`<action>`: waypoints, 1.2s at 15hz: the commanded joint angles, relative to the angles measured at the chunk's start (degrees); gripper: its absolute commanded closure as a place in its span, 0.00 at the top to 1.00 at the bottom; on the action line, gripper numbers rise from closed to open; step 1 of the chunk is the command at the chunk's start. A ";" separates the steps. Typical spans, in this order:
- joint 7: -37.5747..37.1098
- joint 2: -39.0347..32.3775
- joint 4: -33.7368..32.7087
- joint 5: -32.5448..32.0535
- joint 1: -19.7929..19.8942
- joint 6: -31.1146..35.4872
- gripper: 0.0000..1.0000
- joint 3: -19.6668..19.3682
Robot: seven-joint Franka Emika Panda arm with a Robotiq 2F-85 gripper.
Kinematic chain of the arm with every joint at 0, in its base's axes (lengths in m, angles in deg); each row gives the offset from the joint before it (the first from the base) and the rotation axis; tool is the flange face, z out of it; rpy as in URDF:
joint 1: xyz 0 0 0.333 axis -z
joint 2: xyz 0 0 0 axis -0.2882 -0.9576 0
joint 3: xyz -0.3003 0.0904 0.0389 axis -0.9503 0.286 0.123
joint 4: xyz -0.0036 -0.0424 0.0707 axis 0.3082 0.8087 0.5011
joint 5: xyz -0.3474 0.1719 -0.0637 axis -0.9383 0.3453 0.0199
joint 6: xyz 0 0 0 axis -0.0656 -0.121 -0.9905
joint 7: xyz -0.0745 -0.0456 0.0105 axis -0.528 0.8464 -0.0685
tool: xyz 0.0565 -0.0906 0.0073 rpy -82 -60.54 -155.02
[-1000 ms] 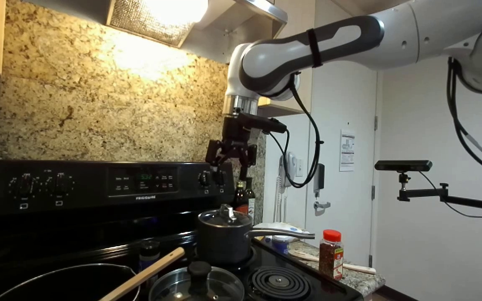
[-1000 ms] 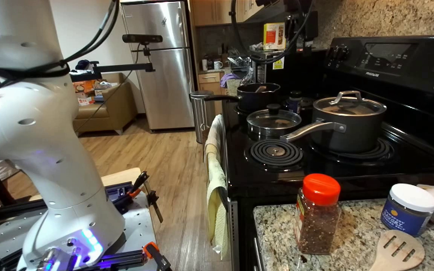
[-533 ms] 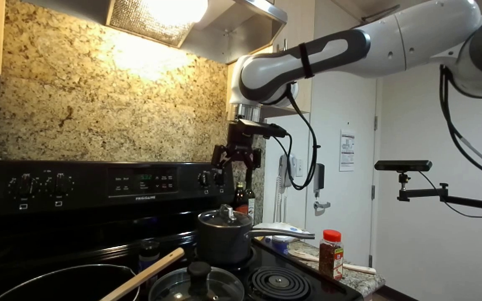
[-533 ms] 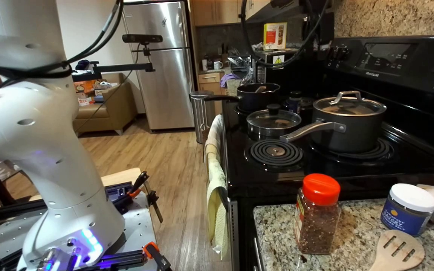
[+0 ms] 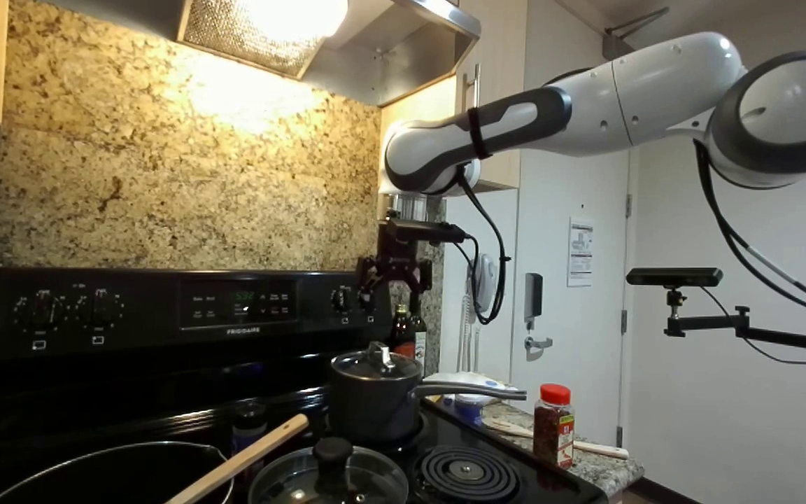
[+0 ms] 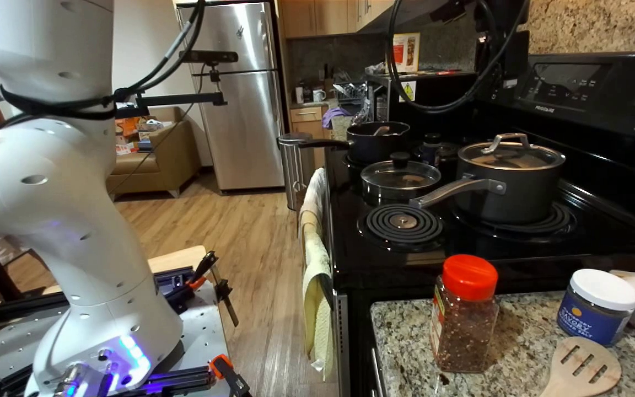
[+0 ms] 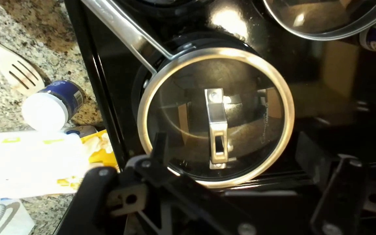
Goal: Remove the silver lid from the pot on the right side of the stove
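Observation:
The pot (image 5: pixel 375 413) is dark with a metal handle and stands on the back right burner of the black stove (image 5: pixel 144 308). It also shows in another exterior view (image 6: pixel 507 198). Its lid (image 6: pixel 507 157) sits on top, round and glassy with a silver rim and a silver bridge handle. In the wrist view the lid (image 7: pixel 188 98) lies below the jaws, its handle (image 7: pixel 218 127) between the fingers' lines. My gripper (image 5: pixel 394 297) is open and empty, well above the lid and apart from it. In an exterior view the gripper (image 6: pixel 507 55) is mostly cut off at the top.
A pan with a black-knobbed glass lid (image 5: pixel 329 462) stands beside the pot. A larger pan (image 5: pixel 116 472) holds a wooden utensil. Bottles (image 5: pixel 410 332) stand behind the pot. A red-capped jar (image 6: pixel 466 314) and a blue jar (image 6: pixel 598 309) are on the counter. The range hood (image 5: pixel 375 56) hangs above.
The arm has come lower and the gripper has moved down over the stove, towards the pot's side. It stays open. The pot and lid have not moved.

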State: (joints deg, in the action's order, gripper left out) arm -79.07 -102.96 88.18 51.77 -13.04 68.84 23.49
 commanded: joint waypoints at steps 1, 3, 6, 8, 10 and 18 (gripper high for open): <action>1.11 -3.64 -6.25 1.78 0.74 -4.84 1.00 0.06; 1.81 -4.76 -8.15 2.75 1.05 -6.63 1.00 0.27; 0.38 -6.01 -10.54 2.48 0.77 -8.93 1.00 -0.06; 0.33 -6.57 -11.43 3.53 1.01 -8.90 1.00 0.13; 0.87 -6.97 -11.82 5.43 1.42 -7.50 1.00 0.50; 0.68 -5.91 -9.49 2.71 0.16 -3.40 1.00 -0.49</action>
State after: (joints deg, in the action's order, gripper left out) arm -78.98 -108.97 78.27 55.59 -12.60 63.30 23.23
